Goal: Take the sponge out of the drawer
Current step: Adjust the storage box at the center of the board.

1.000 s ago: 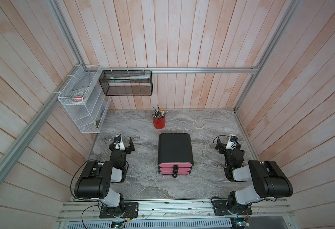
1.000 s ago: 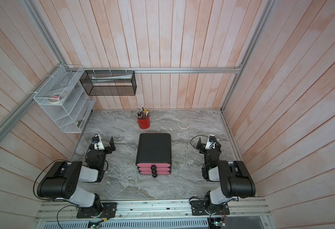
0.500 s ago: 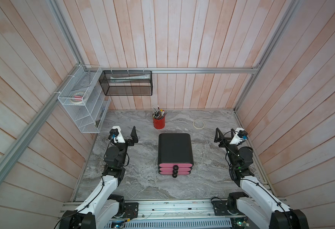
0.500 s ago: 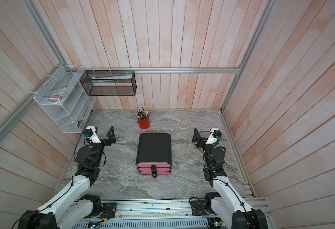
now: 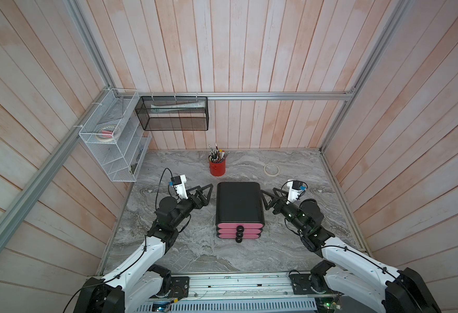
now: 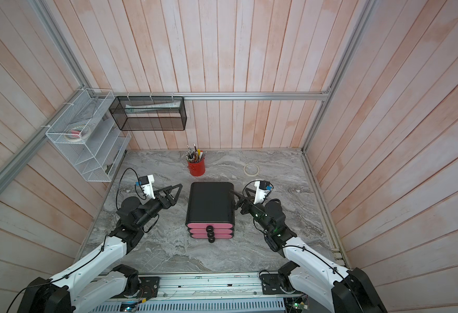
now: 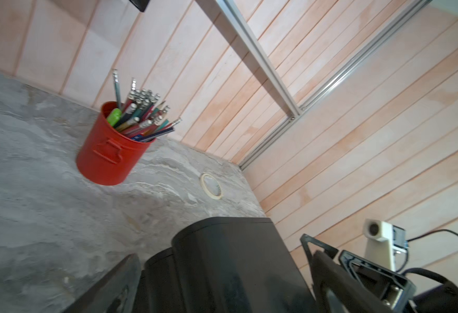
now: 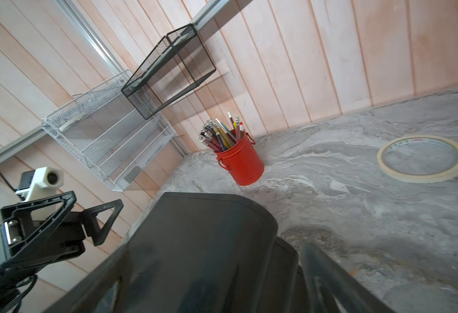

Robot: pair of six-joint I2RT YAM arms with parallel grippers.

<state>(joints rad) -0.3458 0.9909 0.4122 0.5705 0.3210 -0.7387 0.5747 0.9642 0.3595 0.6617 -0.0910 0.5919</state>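
No sponge visible; likely inside the drawer unit point(image 5: 239, 206), whose three pink fronts point(image 5: 239, 225) all sit shut. Left hand point(image 5: 204, 189) and right hand point(image 5: 268, 195) flank the unit's sides, both spread and holding nothing, probably to steady it before a pull. Only the top views show the knobs point(image 5: 239, 229). The wrist views show just the unit's black top, with pencil cup point(image 7: 111, 151) and tape ring point(image 8: 423, 177) behind the unit.

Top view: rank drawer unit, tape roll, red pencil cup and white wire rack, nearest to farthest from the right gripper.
1. drawer unit, beside right gripper
2. tape roll, behind it
3. red pencil cup, back centre
4. white wire rack, left wall
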